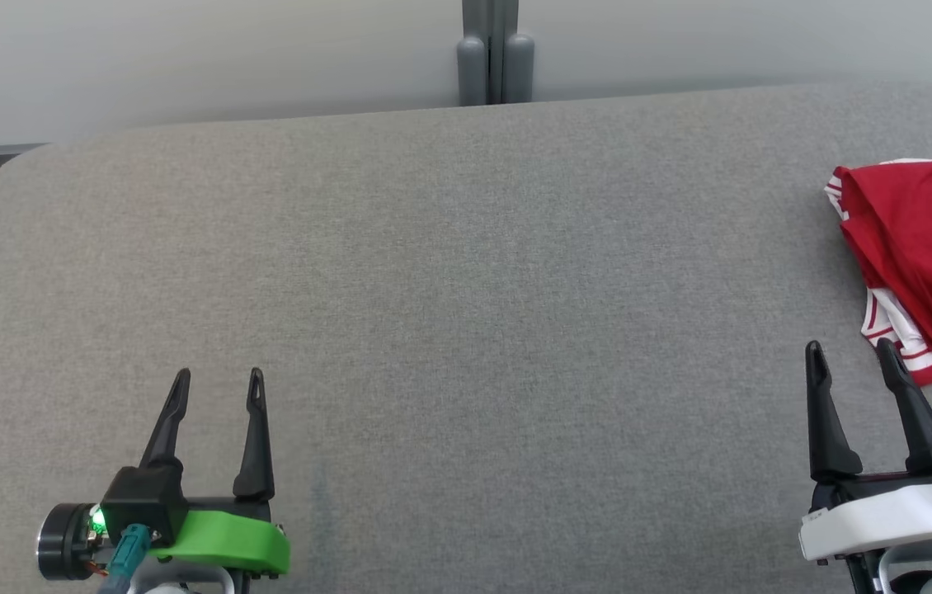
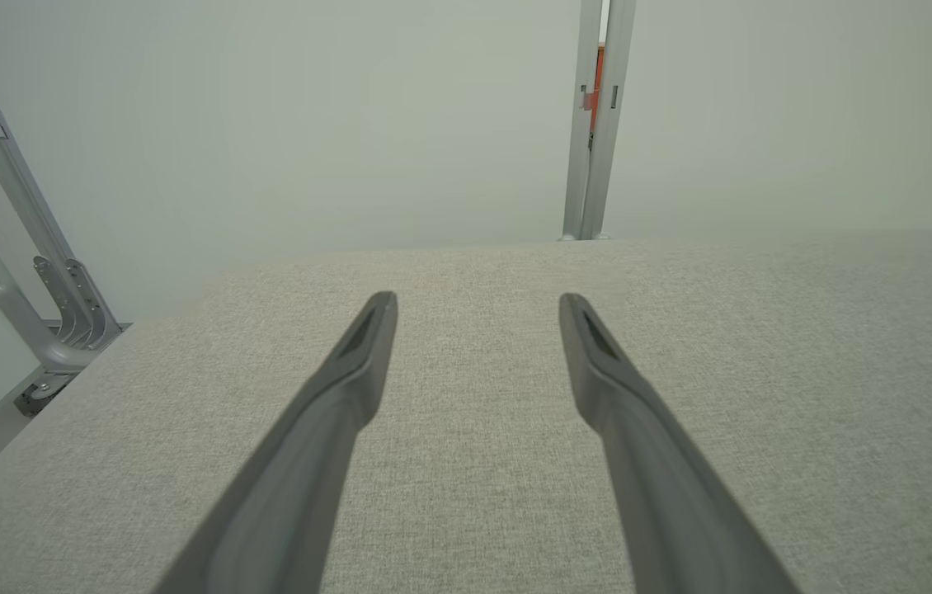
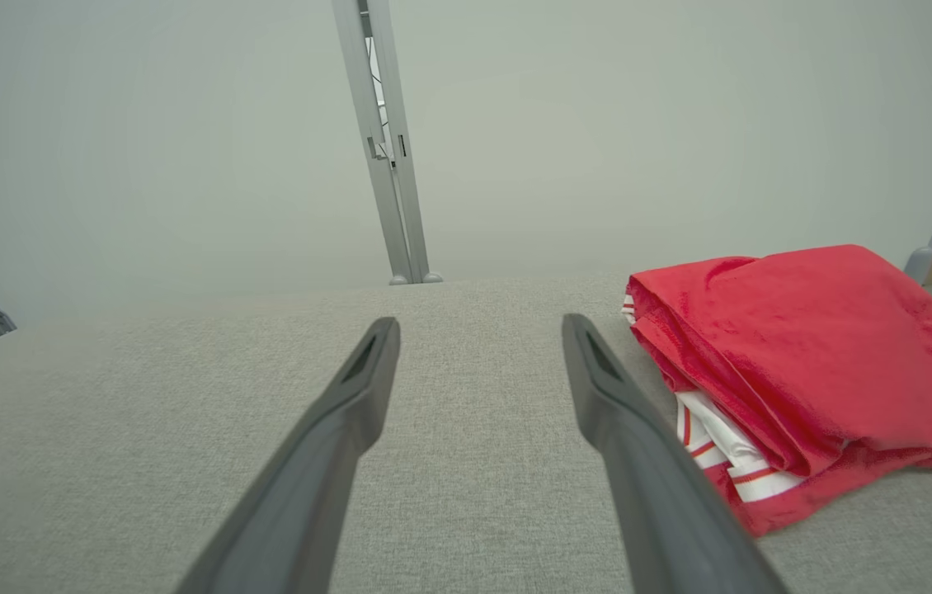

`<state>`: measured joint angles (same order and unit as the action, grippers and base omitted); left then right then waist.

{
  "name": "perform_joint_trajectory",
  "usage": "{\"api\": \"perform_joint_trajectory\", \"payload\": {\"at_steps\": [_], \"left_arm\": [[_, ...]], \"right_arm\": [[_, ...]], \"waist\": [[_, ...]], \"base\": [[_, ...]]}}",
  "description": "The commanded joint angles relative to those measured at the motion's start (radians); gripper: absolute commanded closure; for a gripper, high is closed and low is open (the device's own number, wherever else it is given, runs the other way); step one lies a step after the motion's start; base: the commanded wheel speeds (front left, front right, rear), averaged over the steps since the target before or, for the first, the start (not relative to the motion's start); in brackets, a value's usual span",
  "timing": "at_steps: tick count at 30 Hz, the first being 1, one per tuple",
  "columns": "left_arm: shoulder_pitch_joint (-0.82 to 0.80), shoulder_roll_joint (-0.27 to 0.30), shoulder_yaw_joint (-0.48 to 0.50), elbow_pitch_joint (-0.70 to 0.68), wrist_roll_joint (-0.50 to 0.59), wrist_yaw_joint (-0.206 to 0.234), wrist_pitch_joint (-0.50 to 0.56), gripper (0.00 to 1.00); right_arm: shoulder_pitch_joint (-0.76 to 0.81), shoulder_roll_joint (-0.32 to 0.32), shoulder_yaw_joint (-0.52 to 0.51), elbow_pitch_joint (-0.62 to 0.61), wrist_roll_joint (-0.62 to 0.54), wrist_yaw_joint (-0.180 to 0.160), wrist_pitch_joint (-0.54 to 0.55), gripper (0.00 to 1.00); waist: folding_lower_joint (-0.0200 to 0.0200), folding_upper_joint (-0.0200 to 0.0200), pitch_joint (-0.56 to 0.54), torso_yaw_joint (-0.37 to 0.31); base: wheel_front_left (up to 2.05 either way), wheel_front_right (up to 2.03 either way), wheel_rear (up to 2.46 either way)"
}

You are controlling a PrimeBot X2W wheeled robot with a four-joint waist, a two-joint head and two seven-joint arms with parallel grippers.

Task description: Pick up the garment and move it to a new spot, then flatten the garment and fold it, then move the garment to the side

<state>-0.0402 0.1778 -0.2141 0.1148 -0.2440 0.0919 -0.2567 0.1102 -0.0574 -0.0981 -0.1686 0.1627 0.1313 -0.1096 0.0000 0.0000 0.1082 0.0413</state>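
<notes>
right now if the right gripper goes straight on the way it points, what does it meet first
Probably the garment: its near edge lies right by the right gripper's outer finger. Between the fingers the table looks free, though depth is unclear.

Left claw (image 1: 219,375): black fingers (image 1: 254,445), green bracket (image 1: 227,536), teal cable (image 1: 129,546); right claw (image 1: 849,346): white housing (image 1: 878,511).

**Item count, by kind**

One garment (image 1: 928,247) is counted: red with white striped trim, gathered into a single bundle. Two grippers are counted: the left gripper (image 1: 219,375) and the right gripper (image 1: 849,346). Two dark fingers (image 1: 256,437) are seen on each, four in all. One grey fabric-covered table (image 1: 466,289) is counted. Two rounded grey post ends (image 1: 472,70) are seen side by side at its far edge. One pale wall (image 1: 185,58) is counted behind.
</notes>
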Motion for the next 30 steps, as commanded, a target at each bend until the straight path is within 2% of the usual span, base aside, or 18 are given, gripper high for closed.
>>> {"api": "perform_joint_trajectory", "payload": {"at_steps": [1, 8, 30], "left_arm": [[0.018, 0.007, 0.006, 0.005, -0.003, -0.005, -0.005, 0.00], [0.044, 0.005, 0.011, 0.039, -0.025, -0.026, -0.008, 0.00], [0.041, -0.006, 0.026, 0.095, -0.019, -0.050, -0.009, 0.00]], "right_arm": [[0.019, 0.000, 0.003, -0.010, -0.016, -0.001, 0.009, 0.00], [0.060, -0.006, 0.014, -0.029, -0.025, -0.001, 0.039, 0.00], [0.078, -0.016, 0.020, -0.026, -0.017, -0.001, 0.046, 0.00]], "waist": [[0.0000, 0.0000, -0.044, 0.036], [0.0000, 0.0000, -0.077, 0.026], [0.0000, 0.0000, -0.104, 0.010]], "base": [[0.00, 0.00, 0.00], [0.00, 0.00, 0.00], [0.00, 0.00, 0.00]]}}
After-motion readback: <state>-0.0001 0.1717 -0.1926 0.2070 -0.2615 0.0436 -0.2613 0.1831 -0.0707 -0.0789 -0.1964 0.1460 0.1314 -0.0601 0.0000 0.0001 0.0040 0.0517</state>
